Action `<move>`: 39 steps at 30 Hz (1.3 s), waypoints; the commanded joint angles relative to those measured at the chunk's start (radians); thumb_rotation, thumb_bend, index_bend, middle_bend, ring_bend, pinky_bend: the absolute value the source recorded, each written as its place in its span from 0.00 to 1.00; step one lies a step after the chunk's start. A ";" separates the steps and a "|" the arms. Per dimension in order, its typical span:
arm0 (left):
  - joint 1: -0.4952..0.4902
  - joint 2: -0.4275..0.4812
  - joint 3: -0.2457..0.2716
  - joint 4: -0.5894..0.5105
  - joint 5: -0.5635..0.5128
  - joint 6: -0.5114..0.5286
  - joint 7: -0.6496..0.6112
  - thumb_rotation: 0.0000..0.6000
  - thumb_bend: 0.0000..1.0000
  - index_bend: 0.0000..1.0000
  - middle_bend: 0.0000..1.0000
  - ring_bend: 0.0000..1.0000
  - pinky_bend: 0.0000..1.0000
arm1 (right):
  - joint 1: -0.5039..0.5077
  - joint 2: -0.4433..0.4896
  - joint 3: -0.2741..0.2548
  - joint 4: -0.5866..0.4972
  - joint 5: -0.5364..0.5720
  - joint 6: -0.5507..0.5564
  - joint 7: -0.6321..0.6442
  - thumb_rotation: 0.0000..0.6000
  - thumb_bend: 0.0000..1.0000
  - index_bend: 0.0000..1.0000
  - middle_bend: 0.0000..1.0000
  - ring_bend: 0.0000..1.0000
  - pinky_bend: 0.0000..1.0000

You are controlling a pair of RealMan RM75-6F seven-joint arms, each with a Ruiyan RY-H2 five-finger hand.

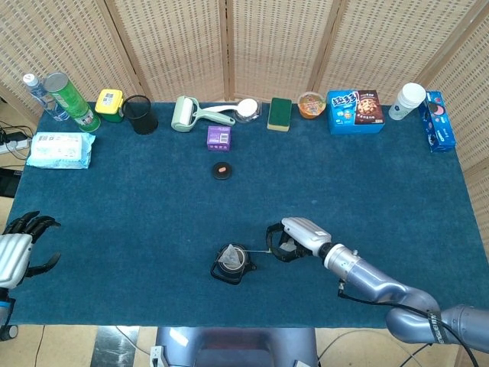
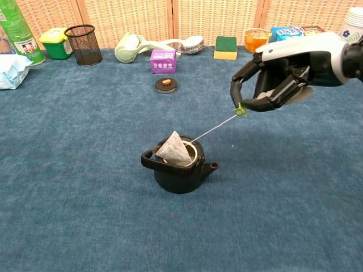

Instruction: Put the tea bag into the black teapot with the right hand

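The small black cast-iron teapot [image 2: 180, 168] stands lidless on the blue-carpeted bench [image 2: 85, 187], spout pointing right in the chest view. The pale pyramid-shaped tea bag [image 2: 173, 150] sits in its open mouth, leaning against the handle side with its upper corner poking above the rim. A thin white string [image 2: 212, 127] runs taut and slanted from the bag up to a small green paper tag [image 2: 241, 110].

The right robot hand [image 2: 278, 85] hangs above the bench to the right of the pot, well clear of it, its dark fingers [image 2: 249, 68] curled and pinching the tag between thumb and finger. In the head view the same hand [image 1: 294, 238] lies just right of the teapot [image 1: 231, 262].

The left robot hand [image 1: 19, 248] hovers at the far left edge of the bench, fingers spread and holding nothing.

The round black teapot lid [image 2: 165, 84] lies further back on the cloth, near a small purple box [image 2: 162, 61]. Along the back edge stand a black mesh pen cup [image 2: 83, 45] and a green sponge [image 2: 226, 47]
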 commanded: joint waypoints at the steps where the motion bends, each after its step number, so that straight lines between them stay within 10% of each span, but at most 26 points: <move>1: -0.003 0.004 0.001 -0.015 0.002 -0.003 0.015 1.00 0.32 0.30 0.25 0.12 0.15 | -0.003 0.007 -0.015 0.039 -0.038 -0.037 0.030 1.00 0.53 0.57 1.00 1.00 1.00; 25: -0.003 0.023 -0.007 -0.079 -0.011 0.014 0.086 1.00 0.32 0.30 0.25 0.12 0.15 | 0.004 0.049 -0.059 0.099 -0.276 0.006 0.258 1.00 0.54 0.07 1.00 1.00 1.00; 35: -0.006 0.048 -0.014 -0.103 -0.012 0.020 0.099 1.00 0.32 0.30 0.25 0.12 0.15 | 0.141 0.109 -0.132 0.083 -0.478 -0.053 0.542 1.00 0.98 0.11 1.00 1.00 1.00; 39: -0.007 0.068 -0.019 -0.120 -0.011 0.026 0.101 1.00 0.32 0.30 0.25 0.12 0.15 | 0.204 0.114 -0.168 0.084 -0.536 -0.053 0.615 1.00 1.00 0.11 1.00 1.00 1.00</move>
